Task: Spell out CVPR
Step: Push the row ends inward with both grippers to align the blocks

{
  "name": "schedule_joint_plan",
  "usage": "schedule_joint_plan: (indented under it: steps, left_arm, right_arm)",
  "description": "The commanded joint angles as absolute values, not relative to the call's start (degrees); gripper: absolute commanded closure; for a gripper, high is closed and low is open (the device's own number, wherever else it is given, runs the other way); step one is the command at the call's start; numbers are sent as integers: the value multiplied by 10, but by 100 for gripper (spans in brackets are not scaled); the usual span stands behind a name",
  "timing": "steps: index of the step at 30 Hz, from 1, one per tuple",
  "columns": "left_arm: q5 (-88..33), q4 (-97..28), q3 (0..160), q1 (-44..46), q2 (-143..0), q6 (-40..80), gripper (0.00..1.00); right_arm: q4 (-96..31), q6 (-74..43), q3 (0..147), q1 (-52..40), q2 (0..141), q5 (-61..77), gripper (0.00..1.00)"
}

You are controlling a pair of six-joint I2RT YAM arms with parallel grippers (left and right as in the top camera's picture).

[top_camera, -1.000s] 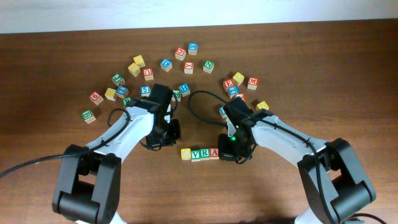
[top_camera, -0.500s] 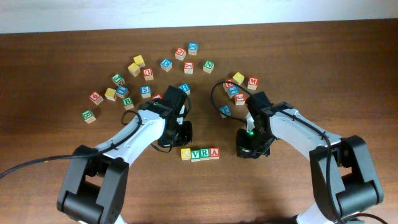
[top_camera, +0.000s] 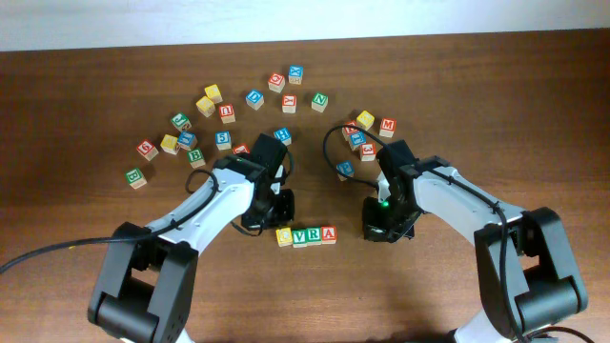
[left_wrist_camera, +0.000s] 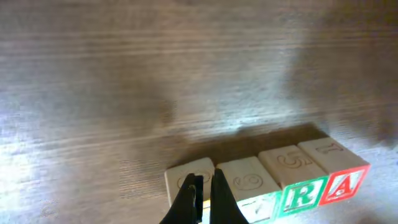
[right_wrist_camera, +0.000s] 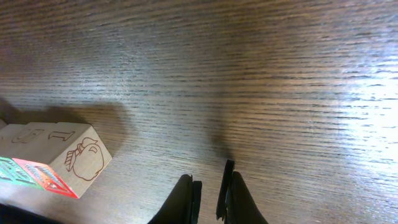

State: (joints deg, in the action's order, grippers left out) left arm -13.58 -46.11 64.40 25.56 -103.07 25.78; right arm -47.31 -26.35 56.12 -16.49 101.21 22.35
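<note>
A row of wooden letter blocks [top_camera: 306, 235] lies at the front centre: a yellow block [top_camera: 285, 236], a green V, a green R [top_camera: 314, 234] and a red A [top_camera: 328, 233]. My left gripper [top_camera: 276, 211] is just behind the row's left end. In the left wrist view its fingers [left_wrist_camera: 205, 186] are shut and empty, tips over the leftmost block [left_wrist_camera: 183, 180]. My right gripper [top_camera: 385, 227] hangs over bare table to the right of the row, fingers [right_wrist_camera: 208, 186] nearly together and empty. The row's right end block [right_wrist_camera: 74, 158] shows at that view's left edge.
Several loose letter blocks lie scattered across the back of the wooden table: a left group [top_camera: 181, 143], a middle group [top_camera: 276, 90] and a right group [top_camera: 367, 133]. Cables loop from both arms near the blocks.
My left gripper has moved right to the row's left end. My right gripper has moved right, away from the red A block. The row has stayed put.
</note>
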Motion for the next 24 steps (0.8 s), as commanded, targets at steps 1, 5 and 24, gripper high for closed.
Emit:
schedule_joint_plan:
  steps: [1,5,24]
  left_arm:
    - [-172,-459,648,258,-1023,262,100]
    - [-182,-459,648,258,-1023,262,100]
    - [-133,-491,608,231,-1022,314,100]
  right_arm:
    - [-471,-257,560,-165,1017,218,92]
    - [-471,-257,560,-165,1017,218,92]
    - [-463,-260,560,-165,1017,219,92]
